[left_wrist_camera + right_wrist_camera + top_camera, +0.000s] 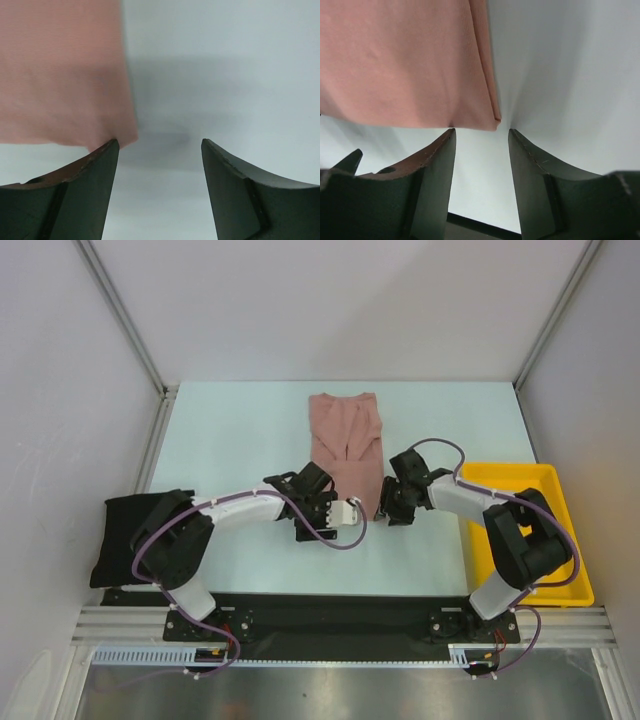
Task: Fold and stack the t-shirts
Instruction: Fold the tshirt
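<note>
The dusty pink t-shirt [346, 440] lies as a long folded strip in the middle of the table, running from the back toward the front. My left gripper [322, 502] is open at its near left corner; in the left wrist view that corner [65, 75] ends just past the left finger [85, 190]. My right gripper [392, 508] is open at the near right corner; the folded pink edge [405, 65] sits just beyond its fingertips. The black t-shirt [125, 535] lies folded at the table's left edge.
A yellow plastic tray [560, 530] stands at the right, partly under my right arm. Grey walls enclose the table on three sides. Bare pale table [240, 430] lies left of the pink shirt.
</note>
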### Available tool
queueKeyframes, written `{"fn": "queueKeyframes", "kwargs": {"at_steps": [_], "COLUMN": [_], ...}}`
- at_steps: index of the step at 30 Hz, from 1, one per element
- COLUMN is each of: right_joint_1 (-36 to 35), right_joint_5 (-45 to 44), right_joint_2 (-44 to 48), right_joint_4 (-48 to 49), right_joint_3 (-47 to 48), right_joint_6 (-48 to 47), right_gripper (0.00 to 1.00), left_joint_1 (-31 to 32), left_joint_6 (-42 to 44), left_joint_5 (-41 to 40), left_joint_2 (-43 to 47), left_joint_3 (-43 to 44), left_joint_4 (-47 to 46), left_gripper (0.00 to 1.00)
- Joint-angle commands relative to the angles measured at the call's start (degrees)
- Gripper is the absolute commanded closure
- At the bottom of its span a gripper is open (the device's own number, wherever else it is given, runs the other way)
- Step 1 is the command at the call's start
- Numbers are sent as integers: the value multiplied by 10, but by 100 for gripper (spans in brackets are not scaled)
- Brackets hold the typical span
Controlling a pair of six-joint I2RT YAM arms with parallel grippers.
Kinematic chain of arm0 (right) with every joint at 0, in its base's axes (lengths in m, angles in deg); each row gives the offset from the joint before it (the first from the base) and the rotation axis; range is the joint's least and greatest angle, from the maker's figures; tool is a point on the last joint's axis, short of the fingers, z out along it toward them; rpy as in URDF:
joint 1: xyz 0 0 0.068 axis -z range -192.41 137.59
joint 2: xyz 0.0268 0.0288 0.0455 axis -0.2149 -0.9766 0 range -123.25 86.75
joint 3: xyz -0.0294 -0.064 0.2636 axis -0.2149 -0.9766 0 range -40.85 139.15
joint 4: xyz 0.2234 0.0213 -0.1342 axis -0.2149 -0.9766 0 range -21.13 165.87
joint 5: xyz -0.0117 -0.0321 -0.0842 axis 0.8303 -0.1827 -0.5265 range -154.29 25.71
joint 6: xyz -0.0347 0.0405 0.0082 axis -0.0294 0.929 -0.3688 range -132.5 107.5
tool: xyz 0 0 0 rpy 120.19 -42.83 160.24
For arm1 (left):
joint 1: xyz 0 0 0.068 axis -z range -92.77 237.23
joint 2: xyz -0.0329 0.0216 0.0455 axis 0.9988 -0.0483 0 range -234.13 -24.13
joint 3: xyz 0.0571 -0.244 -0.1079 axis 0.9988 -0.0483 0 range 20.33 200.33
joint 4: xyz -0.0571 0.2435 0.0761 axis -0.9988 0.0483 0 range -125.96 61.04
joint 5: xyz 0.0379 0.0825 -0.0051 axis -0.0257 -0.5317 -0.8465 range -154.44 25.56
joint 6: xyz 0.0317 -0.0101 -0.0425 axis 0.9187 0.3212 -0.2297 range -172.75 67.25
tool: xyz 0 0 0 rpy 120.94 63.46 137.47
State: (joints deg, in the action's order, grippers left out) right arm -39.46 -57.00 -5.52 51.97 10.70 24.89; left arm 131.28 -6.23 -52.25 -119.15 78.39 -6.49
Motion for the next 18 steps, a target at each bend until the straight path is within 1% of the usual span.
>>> {"fn": "queueKeyframes", "kwargs": {"at_steps": [1,2,4,5,7,8,10,11,12,13,14,15,18], "right_joint_1": [-2,-2,-2,-3,-2,-1,2,4,5,6,8,8,5], "right_joint_5": [-9,-6,0,3,4,4,4,5,4,5,5,5,6], "right_joint_2": [-17,-24,-30,-32,-33,-32,-33,-32,-30,-28,-27,-24,-4], "right_joint_4": [36,39,45,47,53,53,49,47,44,40,35,26,4], "right_joint_3": [-1,-3,-6,-7,-15,-16,-16,-15,-15,-15,-10,-9,-7], "right_joint_6": [14,15,21,23,26,27,25,25,24,21,18,16,9], "right_gripper": [51,58,68,76,82,87,92,97,100,100,100,100,100], "left_joint_1": [-5,-5,-5,-5,-5,-5,-5,-5,-5,-5,-5,-5,-8], "left_joint_6": [25,25,27,31,30,19,4,-8,-15,-21,-32,-36,-54], "left_joint_5": [-44,-53,-66,-68,-63,-59,-45,-36,-35,-36,-41,-44,-49], "left_joint_2": [-5,-7,-14,-16,-17,-17,-19,-21,-22,-22,-22,-21,-10], "left_joint_3": [-6,-9,-19,-24,-38,-42,-47,-50,-54,-55,-55,-54,-47], "left_joint_4": [-84,-95,-114,-120,-140,-146,-164,-172,-182,-194,-198,-199,-185], "left_gripper": [27,28,29,32,36,44,52,60,66,72,88,98,100]}}
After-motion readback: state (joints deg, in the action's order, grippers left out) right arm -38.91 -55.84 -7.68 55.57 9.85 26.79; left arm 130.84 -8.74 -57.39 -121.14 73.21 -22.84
